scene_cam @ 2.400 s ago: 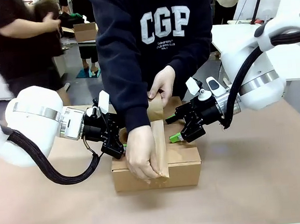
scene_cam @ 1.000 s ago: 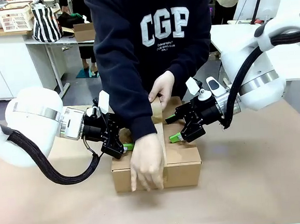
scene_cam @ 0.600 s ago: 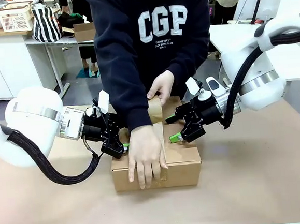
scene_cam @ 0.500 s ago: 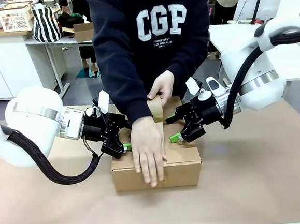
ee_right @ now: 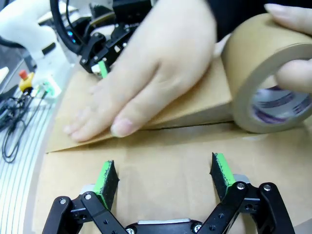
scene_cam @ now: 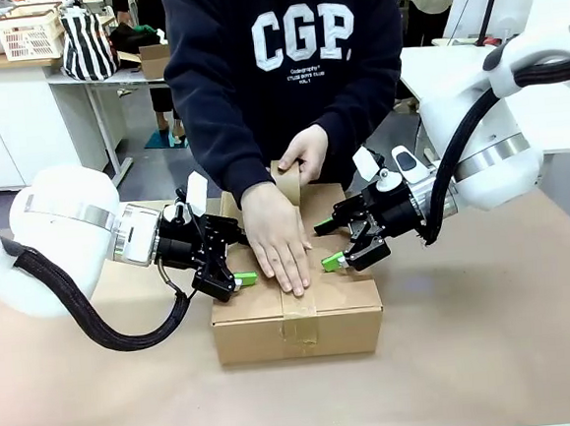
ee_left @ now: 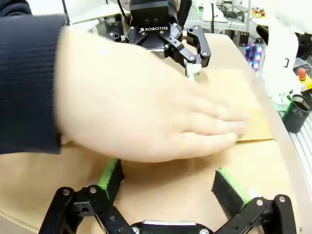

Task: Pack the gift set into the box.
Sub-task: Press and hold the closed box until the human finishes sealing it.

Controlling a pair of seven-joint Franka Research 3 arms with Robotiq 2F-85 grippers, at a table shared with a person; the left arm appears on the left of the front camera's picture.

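Note:
The box (scene_cam: 348, 317) sits closed at the table's middle, with a brown tape strip (scene_cam: 299, 322) running down its front. A person's hand (scene_cam: 278, 245) lies flat on the tape on top, and the other hand holds a tape roll (scene_cam: 287, 180) at the far edge. My left gripper (scene_cam: 237, 258) is open at the lid's left edge, its pads (ee_left: 111, 176) over the cardboard. At the lid's right edge my right gripper (scene_cam: 327, 244) is open too, its pads (ee_right: 222, 171) over the flap near the tape roll (ee_right: 261, 73). The gift set is hidden.
The table (scene_cam: 493, 345) is covered in brown paper, with free room in front of the box and to its right. The person stands right against the far edge. White cabinets and a desk with a basket (scene_cam: 29, 34) stand far behind.
The person's hand has slid from the box's front face up onto the lid, pressing the tape down. The roll hand has shifted slightly. Both arms have stayed put.

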